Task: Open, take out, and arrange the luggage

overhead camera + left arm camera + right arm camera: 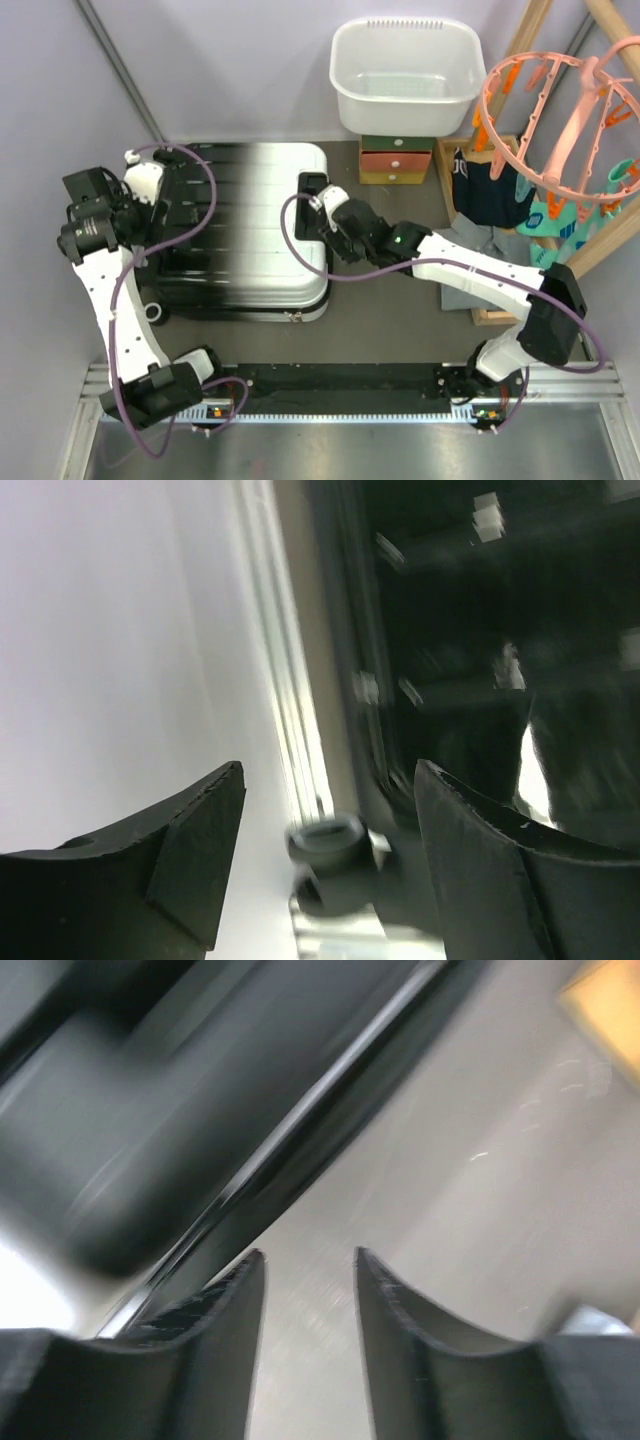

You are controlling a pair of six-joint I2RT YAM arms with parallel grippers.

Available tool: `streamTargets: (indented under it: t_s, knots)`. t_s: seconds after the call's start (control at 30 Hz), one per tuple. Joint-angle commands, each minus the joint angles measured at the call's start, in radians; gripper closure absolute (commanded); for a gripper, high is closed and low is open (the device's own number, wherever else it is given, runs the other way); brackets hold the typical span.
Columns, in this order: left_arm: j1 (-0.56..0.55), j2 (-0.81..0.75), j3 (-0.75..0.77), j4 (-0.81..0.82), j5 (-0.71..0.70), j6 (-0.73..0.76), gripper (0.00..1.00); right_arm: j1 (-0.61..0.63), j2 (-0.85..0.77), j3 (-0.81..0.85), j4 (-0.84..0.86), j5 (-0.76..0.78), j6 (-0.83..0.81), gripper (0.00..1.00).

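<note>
Left gripper (330,776) spread at luggage's (240,240) left end; right gripper (309,1256) parted beside its right edge.

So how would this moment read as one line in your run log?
suitcase: closed, flat on table | left gripper: open, by wheel | right gripper: open, near handle | nothing held
</note>
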State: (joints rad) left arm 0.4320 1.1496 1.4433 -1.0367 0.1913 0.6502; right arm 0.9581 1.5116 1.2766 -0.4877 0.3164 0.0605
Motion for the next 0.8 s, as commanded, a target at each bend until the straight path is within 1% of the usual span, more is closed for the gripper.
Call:
streamTargets:
  t_s: [0.0, 0.03, 0.1, 0.23, 0.3, 0.33, 0.4, 0.53, 0.6, 0.7, 0.77]
  knots:
    - [-0.002, -0.073, 0.064, -0.338, 0.15, 0.202, 0.25, 0.079, -0.122, -0.063, -0.014, -0.161, -0.042, 0.54]
    - [-0.001, -0.079, 0.096, -0.392, 0.187, 0.276, 0.25, 0.079, -0.132, -0.072, -0.014, -0.251, -0.044, 0.52]
    - [-0.002, -0.093, 0.106, -0.471, 0.236, 0.328, 0.24, 0.077, -0.146, -0.092, -0.012, -0.299, -0.039, 0.52]
    - [-0.004, -0.137, 0.01, -0.471, 0.201, 0.377, 0.28, 0.073, -0.105, -0.094, 0.001, -0.312, -0.004, 0.55]
    - [-0.004, -0.137, -0.038, -0.47, 0.194, 0.403, 0.28, 0.056, -0.055, -0.071, 0.015, -0.312, 0.016, 0.58]
    - [-0.004, -0.134, -0.079, -0.47, 0.194, 0.414, 0.28, 0.047, -0.041, -0.06, 0.04, -0.335, 0.034, 0.62]
    - [-0.003, -0.13, -0.106, -0.465, 0.192, 0.422, 0.27, 0.021, 0.007, -0.027, 0.073, -0.338, 0.056, 0.66]
    - [-0.003, -0.128, -0.159, -0.393, 0.203, 0.364, 0.24, -0.01, 0.096, 0.062, 0.126, -0.32, 0.068, 0.67]
    - [-0.004, -0.126, -0.191, -0.309, 0.185, 0.307, 0.23, -0.034, 0.134, 0.125, 0.135, -0.298, 0.067, 0.67]
    - [-0.004, -0.114, -0.234, -0.193, 0.151, 0.218, 0.23, -0.082, 0.197, 0.199, 0.161, -0.312, 0.076, 0.67]
    - [-0.004, -0.099, -0.248, -0.168, 0.149, 0.2, 0.23, -0.105, 0.245, 0.233, 0.175, -0.341, 0.081, 0.68]
